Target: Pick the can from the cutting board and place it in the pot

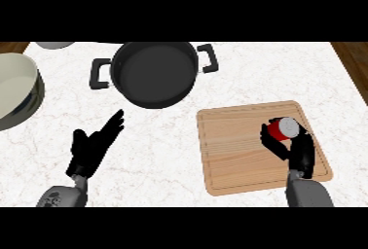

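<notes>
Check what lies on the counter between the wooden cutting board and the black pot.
Nothing: in the head view, only bare white marble counter separates the wooden cutting board from the black two-handled pot. The right hand curls round the red can.

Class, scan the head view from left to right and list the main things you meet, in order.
Large pale bowl → left hand → black pot → cutting board → right hand curled round the red can.

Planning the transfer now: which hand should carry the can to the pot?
Right. The right hand already curls round the can on the cutting board; the left hand is open on the counter, holding nothing, though nearer the pot.
</notes>
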